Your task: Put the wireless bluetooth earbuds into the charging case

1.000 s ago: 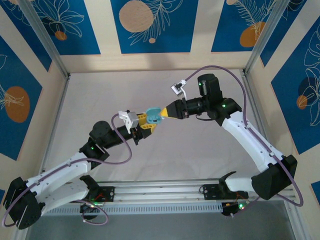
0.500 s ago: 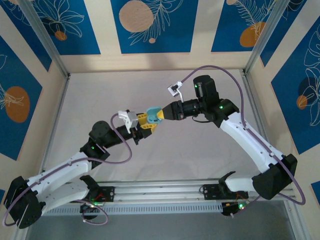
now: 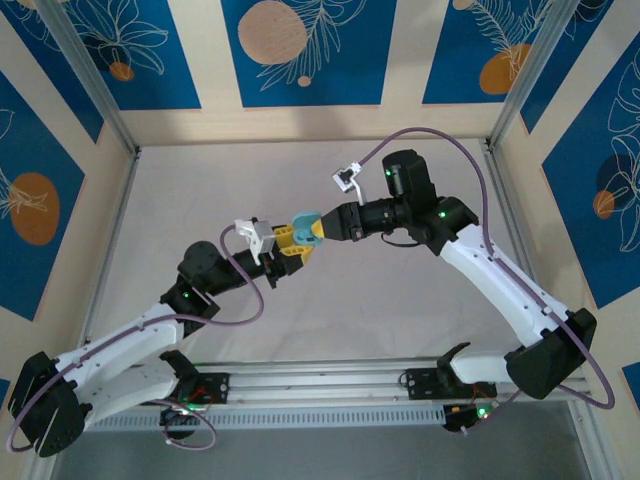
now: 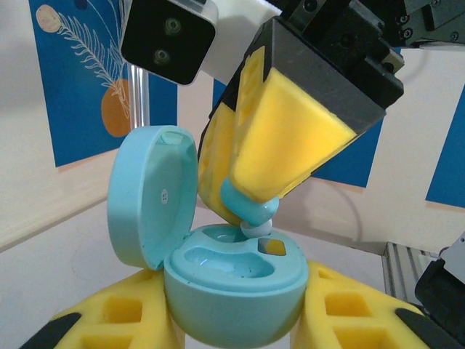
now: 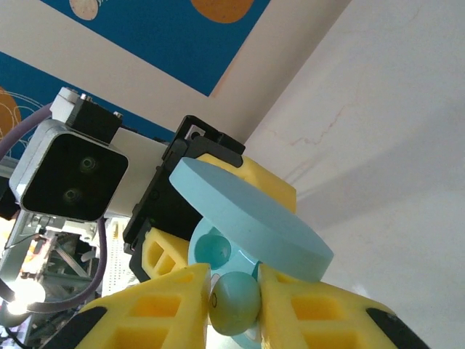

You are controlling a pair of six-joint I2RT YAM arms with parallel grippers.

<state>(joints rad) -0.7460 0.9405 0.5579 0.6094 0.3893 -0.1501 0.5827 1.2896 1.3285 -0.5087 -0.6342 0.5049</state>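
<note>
Right gripper [image 5: 234, 294]: shifted left, pinching teal earbud [image 4: 247, 206] over open charging case [image 4: 231, 294]; left gripper [image 3: 291, 244] clamps case steady for insertion.

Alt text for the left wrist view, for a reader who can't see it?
A teal earbud, pinched in the right end effector from above, has its white tip at a socket of the open teal charging case. The left end effector grips the case from both sides with yellow fingers; its lid stands up at the left.
</note>
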